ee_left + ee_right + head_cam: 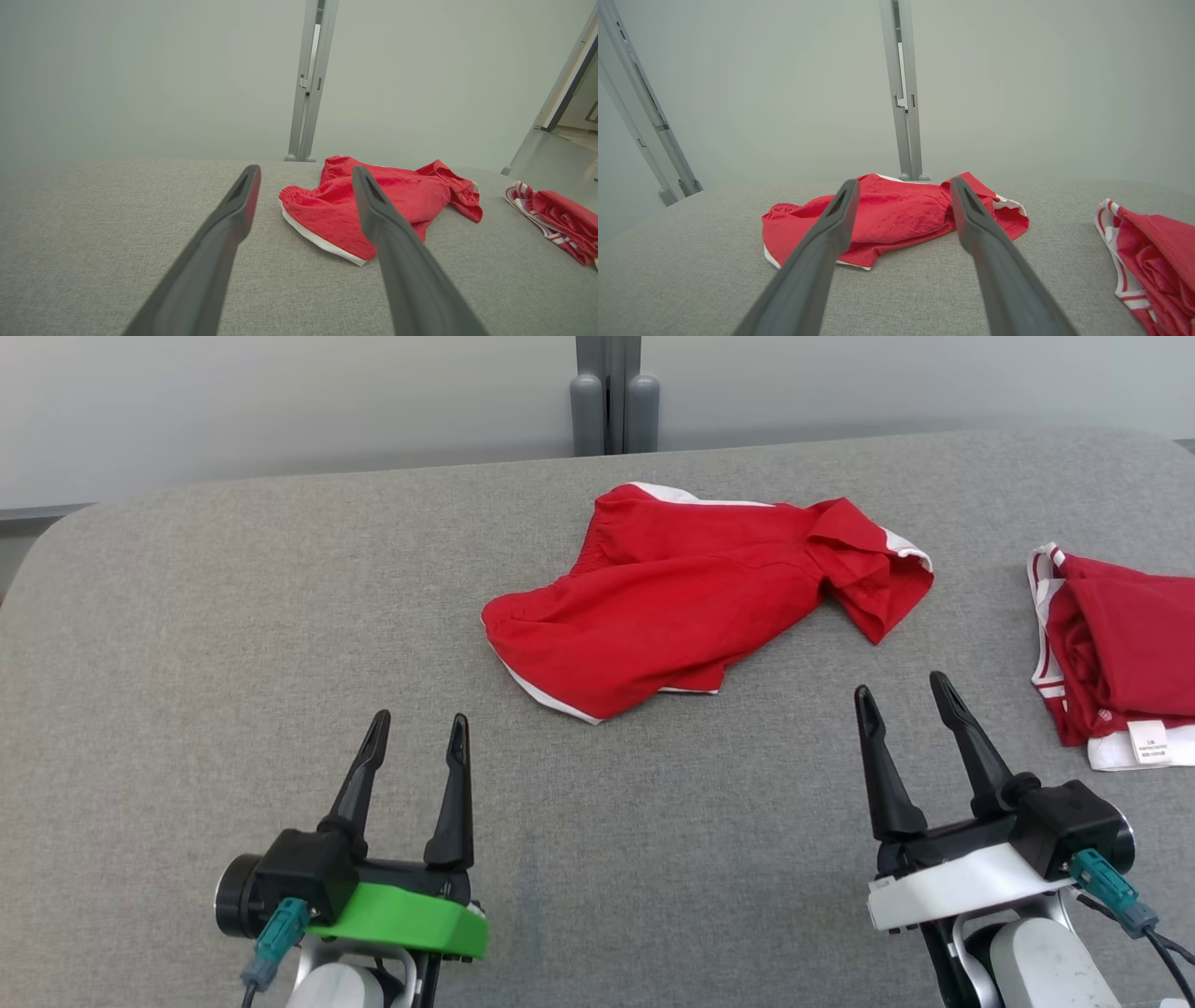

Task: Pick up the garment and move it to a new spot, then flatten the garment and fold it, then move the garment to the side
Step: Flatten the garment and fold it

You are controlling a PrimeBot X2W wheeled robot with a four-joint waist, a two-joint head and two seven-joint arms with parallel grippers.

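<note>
Grippers and garment at an early stage of the task. Left gripper (420,719): fingers apart, nothing between them, poised well above the bare grey table (233,616). Right gripper (899,684): fingers likewise apart and empty, tilted a little to its own left. Ahead of both, between their lines of reach, lies the garment (691,597), red shorts with white trim. Its near hem sits ahead and to the right of the left gripper, and its turned-over leg lies just ahead of the right gripper's fingertips, apart from them. Neither gripper touches the cloth. The garment is rumpled: one leg is doubled back on itself, the waistband is bunched on the left side, and the cloth lies in shallow folds rather than flat. To the right of the right gripper, well apart from the garment, a second garment (1120,653) of the same red rests as a compact bundle at the table's edge, its label showing. Beyond the garment, past the table's far edge, stands a grey post (613,397). Judged from this layout, no part of the flattening or folding is done. Whether the garment already lies at its new spot cannot be told. Spreading it flat, folding it and moving it to the side all remain.
</note>
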